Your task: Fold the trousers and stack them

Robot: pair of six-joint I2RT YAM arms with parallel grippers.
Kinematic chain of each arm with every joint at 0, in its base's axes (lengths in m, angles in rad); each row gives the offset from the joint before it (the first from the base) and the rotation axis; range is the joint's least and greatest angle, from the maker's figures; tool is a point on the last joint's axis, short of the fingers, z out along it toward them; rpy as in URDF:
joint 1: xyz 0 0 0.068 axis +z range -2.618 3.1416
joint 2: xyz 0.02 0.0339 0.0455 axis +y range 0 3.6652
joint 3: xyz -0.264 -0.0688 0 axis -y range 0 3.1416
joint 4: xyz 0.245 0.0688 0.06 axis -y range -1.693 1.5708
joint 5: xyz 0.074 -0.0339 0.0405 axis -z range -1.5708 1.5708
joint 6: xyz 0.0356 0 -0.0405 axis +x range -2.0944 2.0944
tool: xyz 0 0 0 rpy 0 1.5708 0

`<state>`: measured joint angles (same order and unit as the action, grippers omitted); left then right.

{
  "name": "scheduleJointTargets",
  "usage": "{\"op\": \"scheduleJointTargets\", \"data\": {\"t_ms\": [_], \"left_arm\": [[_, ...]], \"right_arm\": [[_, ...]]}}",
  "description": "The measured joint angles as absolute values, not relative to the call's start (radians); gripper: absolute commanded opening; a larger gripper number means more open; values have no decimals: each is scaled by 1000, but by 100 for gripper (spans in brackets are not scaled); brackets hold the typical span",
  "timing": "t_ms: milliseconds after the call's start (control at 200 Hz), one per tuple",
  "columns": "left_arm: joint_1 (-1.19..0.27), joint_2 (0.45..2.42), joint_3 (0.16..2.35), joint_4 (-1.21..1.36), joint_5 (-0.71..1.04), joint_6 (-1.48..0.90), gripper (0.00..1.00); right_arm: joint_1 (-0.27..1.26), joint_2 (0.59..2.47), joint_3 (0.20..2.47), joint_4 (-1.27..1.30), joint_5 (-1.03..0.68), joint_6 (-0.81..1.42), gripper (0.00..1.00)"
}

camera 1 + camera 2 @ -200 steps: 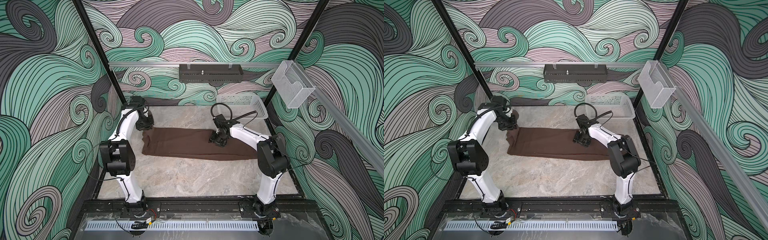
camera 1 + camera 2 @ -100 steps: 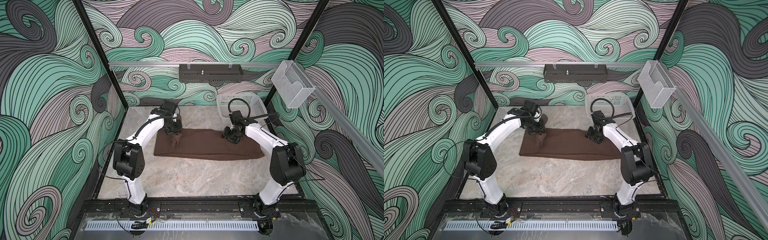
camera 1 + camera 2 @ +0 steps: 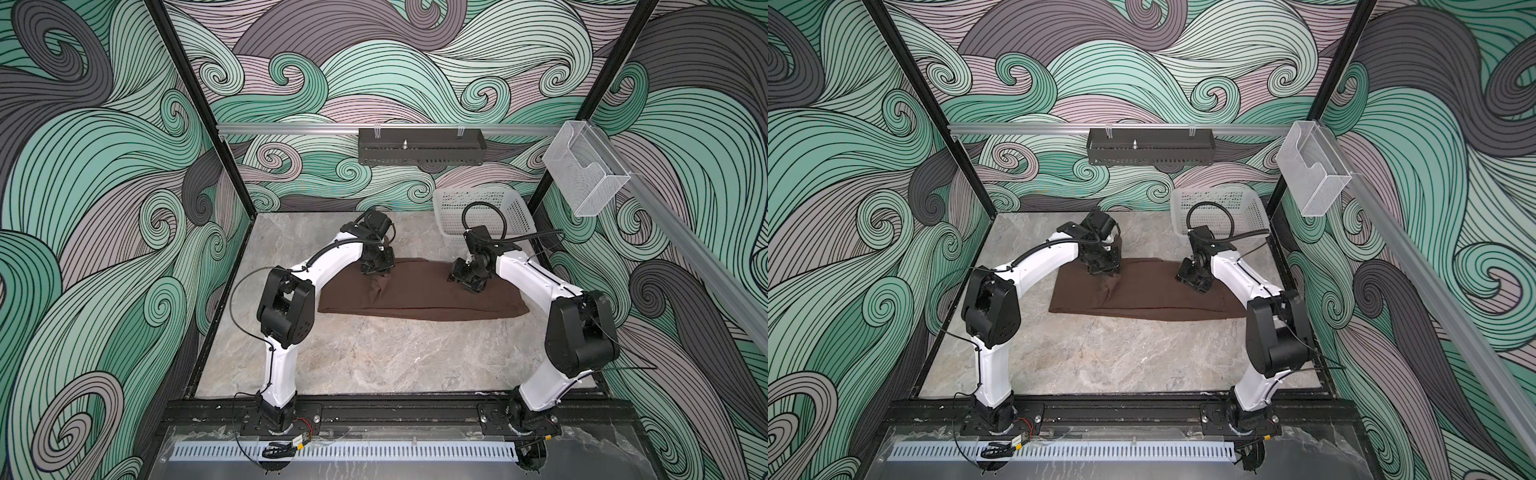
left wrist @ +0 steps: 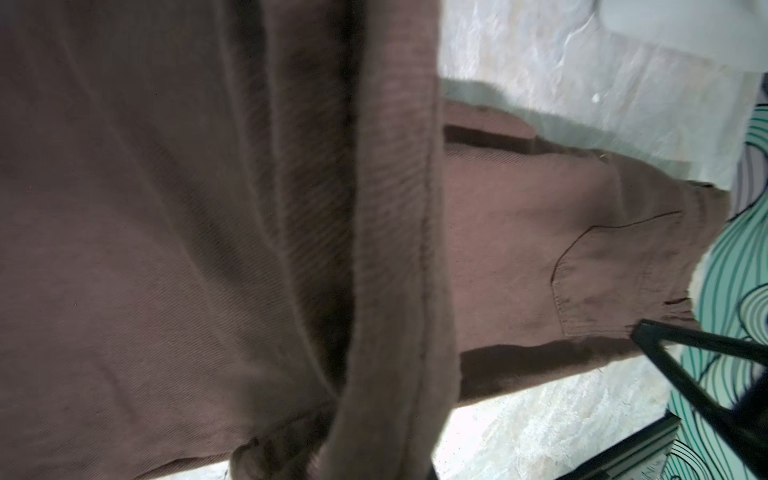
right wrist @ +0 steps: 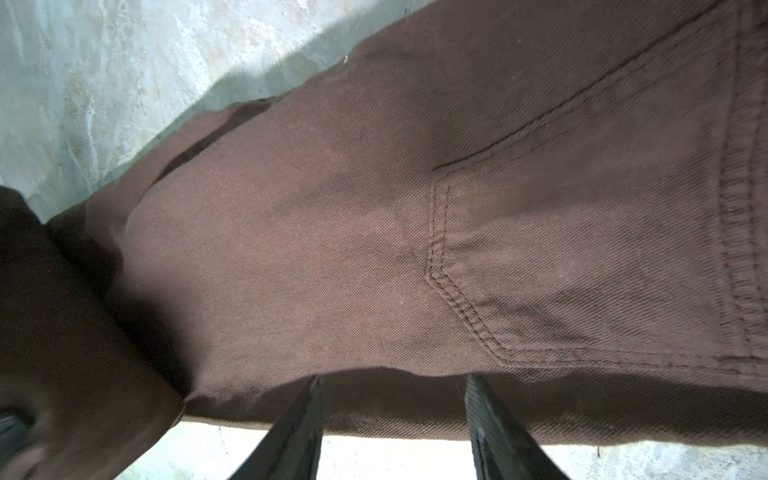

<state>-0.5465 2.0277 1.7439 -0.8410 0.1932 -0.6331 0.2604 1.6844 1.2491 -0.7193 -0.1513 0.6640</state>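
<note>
Folding was judged barely begun: one pair of trousers (image 3: 436, 297) lay stretched below the left gripper (image 3: 376, 273), which was closed on a raised end. One basket (image 3: 505, 208) stood beyond the right gripper (image 3: 466, 286), the second of two, whose jaws were parted, seemingly on nothing. Doubling over and stacking were yet to be done.

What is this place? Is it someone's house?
Probably a robot test booth, not a house: a left arm and right arm bolted to a black frame, swirly walls around a marble table holding brown trousers.
</note>
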Motion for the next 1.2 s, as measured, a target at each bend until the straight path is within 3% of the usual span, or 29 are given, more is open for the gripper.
{"op": "scheduleJointTargets", "data": {"t_ms": [610, 645, 746, 1031, 1196], "left_arm": [[-623, 2097, 1870, -917, 186, -645, 0], [-625, 2102, 1880, -921, 185, -647, 5], [-630, 2131, 1899, -922, 188, -657, 32], [-631, 2165, 1903, -901, 214, -678, 63], [-631, 2093, 1901, -889, 207, -659, 76]], "right_arm": [[260, 1682, 1234, -721, -154, 664, 56], [260, 1681, 1234, -721, -154, 664, 56], [260, 1677, 1232, -722, -154, 664, 56], [258, 1641, 1230, -728, -153, 658, 57], [258, 1602, 1231, -749, -150, 653, 58]]}}
